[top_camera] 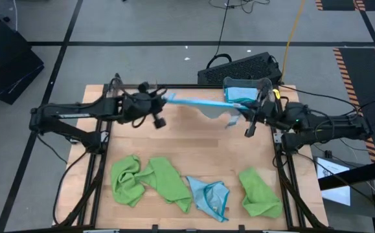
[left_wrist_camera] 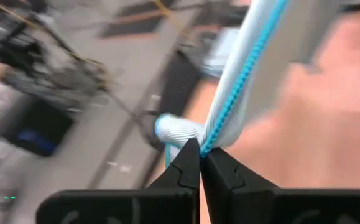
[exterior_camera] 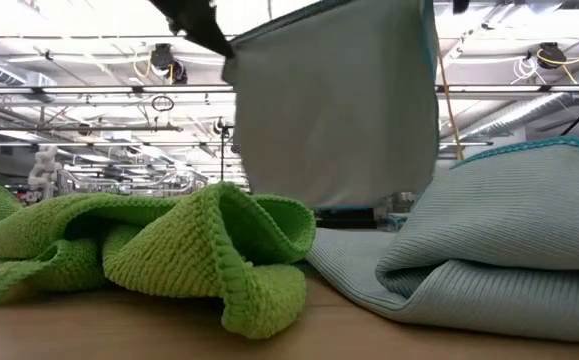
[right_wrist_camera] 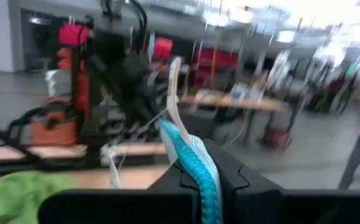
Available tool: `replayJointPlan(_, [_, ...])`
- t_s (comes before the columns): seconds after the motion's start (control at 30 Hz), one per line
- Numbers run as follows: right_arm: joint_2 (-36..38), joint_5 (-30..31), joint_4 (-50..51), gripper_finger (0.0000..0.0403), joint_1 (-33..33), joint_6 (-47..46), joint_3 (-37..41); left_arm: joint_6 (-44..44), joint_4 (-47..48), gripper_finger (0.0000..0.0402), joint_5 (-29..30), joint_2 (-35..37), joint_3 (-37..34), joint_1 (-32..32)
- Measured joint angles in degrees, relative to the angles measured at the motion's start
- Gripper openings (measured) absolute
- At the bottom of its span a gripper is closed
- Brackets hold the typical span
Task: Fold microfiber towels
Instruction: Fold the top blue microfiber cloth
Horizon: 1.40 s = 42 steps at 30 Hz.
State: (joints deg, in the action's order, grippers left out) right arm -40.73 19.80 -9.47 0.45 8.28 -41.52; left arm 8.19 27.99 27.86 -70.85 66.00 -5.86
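Left gripper (top_camera: 166,98), at about ten o'clock over the table (top_camera: 193,139), has its fingers pressed together on one corner of a light blue towel (top_camera: 203,103); its wrist view shows the teal edging pinched right at the fingertips. Across at about two o'clock, the right gripper (top_camera: 247,107) is clamped on the opposite corner, the teal hem running between its fingers in its own wrist view. Held this way, the cloth is stretched taut between the two arms and lifted clear of the wood, its body hanging down as a flat sheet in the low view. My read is that the pair hold it so to spread it square before laying it down for a fold.

Along the near edge, from seven o'clock round to five, lie the towels not yet handled: a crumpled lime green towel (top_camera: 126,179), a second green towel (top_camera: 170,182) touching it, a bunched light blue one (top_camera: 210,197) beside that, and a third green towel (top_camera: 260,192) standing apart.

Behind the right gripper, at about one o'clock, sits a stack of blue cloth (top_camera: 238,90), seemingly folded; how many towels it holds cannot be told.

Count: three green, two loose blue (one held, one lying), plus that stack.
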Motion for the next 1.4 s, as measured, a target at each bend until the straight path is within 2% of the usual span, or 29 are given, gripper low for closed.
replayJointPlan(0.1, [-0.87,-4.66,5.22,0.0002,0.0,-6.17,-0.03,-4.22,5.04,0.0006,-4.72,0.6,-0.19,4.08])
replayJointPlan(0.27, [-3.33,-15.35,9.95,0.0002,0.47,-14.52,1.0,-10.34,8.41,0.0004,-5.46,-0.35,-4.52,10.98])
replayJointPlan(0.43, [-4.5,-19.74,10.09,0.0002,3.26,-22.19,5.82,-17.01,7.91,0.0009,-8.57,-0.28,-10.7,17.13])
replayJointPlan(0.53, [-4.99,-20.15,6.52,0.0002,6.05,-27.48,9.87,-18.99,4.93,0.0004,-10.67,-0.28,-13.75,21.24])
replayJointPlan(0.67, [-6.64,-19.99,-8.59,0.0002,10.01,-30.73,15.44,-19.25,-1.09,0.0008,-11.6,-0.28,-17.27,26.13])
replayJointPlan(0.73, [-8.36,-17.88,-17.62,0.0002,11.04,-30.8,17.69,-19.24,-2.38,0.0011,-9.65,-0.28,-17.98,27.73])
replayJointPlan(0.83, [-10.73,-10.85,-25.86,0.0002,11.09,-26.5,18.88,-19.46,-2.91,0.0005,-3.36,-0.28,-18.14,28.47])
replayJointPlan(1.03, [-11.49,7.05,-34.79,0.0002,5.71,-6.53,18.91,-18.5,-6.68,0.0011,13.55,0.9,-18.11,24.95])
replayJointPlan(1.1, [-11.49,8.22,-38.84,0.0002,2.83,-0.13,18.91,-17.66,-7.55,0.001,19.22,0.97,-18.05,23.06])
replayJointPlan(1.2, [-10.26,1.56,-41.97,0.0002,-0.59,-0.53,18.91,-16.02,-10.49,0.0004,20.86,1.87,-18.05,20.65])
replayJointPlan(1.3, [-8.47,-8.28,-39.18,0.0002,-1.65,-7.67,17.73,-13.89,-13.25,0.0006,13.09,1.65,-18.13,20.98])
replayJointPlan(1.4, [-8.12,-15.22,-32.14,0.0002,-0.6,-16.23,17.59,-12.08,-14.51,0.0004,7.32,0.89,-18.09,23.21])
